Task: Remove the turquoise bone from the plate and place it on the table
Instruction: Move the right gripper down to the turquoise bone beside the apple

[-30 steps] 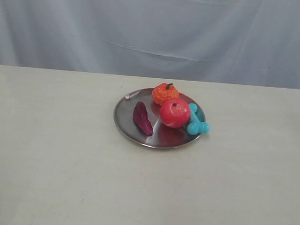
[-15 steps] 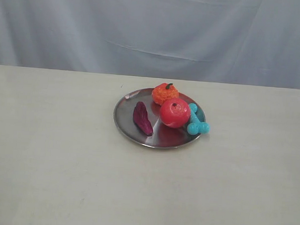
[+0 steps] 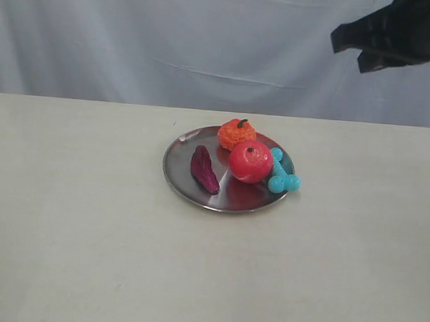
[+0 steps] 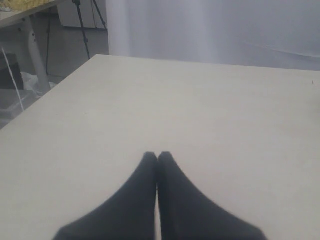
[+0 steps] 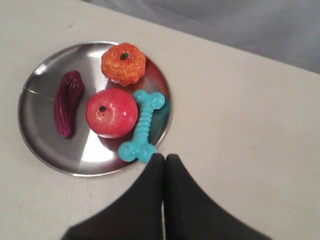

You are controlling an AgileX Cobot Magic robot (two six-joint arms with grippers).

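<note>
Since the small turquoise ribbed rubber bone lies at the edge of the round shiny silver metal plate, one knobby end at the shallow rim and its shaft hemmed in by the glossy red toy apple, an approach from the rim side is judged easiest. The right end effector is held high nearby, fingers pressed together, nothing pinched. The left end effector is likewise pressed together over the matte beige worktop.
</note>
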